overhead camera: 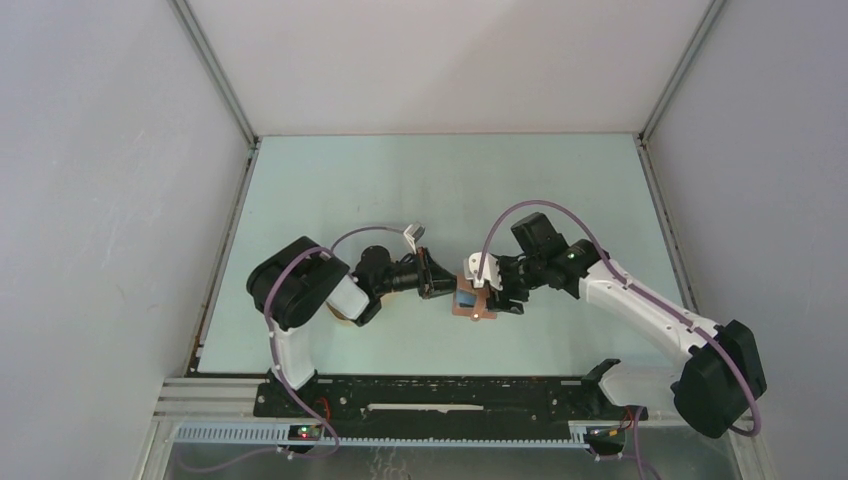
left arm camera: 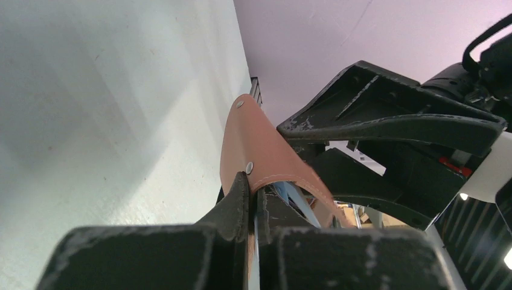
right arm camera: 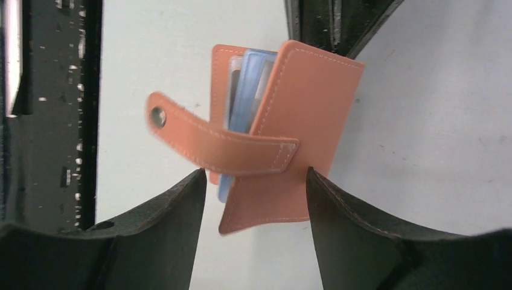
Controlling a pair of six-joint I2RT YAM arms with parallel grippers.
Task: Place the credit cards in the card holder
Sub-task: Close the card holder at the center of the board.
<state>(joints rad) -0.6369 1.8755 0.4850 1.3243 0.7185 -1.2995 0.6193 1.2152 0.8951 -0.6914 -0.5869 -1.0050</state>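
Note:
The card holder (overhead camera: 470, 303) is a reddish-brown leather wallet held off the table between the two arms. My left gripper (overhead camera: 445, 283) is shut on one of its edges, and the leather flap (left arm camera: 259, 145) curves up from between the pinching fingertips (left arm camera: 241, 199). In the right wrist view the card holder (right arm camera: 308, 115) hangs half open, its snap strap (right arm camera: 211, 142) loose across the front. Bluish edges (right arm camera: 246, 109) show inside it; I cannot tell credit cards from slots. My right gripper (right arm camera: 256, 181) stands open just to the right of the holder, touching nothing. No loose credit cards are in view.
A pale tan tray (overhead camera: 343, 318) lies mostly hidden under the left arm. The right gripper's black fingers (left arm camera: 392, 127) sit close in front of the left wrist camera. White walls enclose the table on three sides, and a black rail (overhead camera: 450, 395) runs along the near edge.

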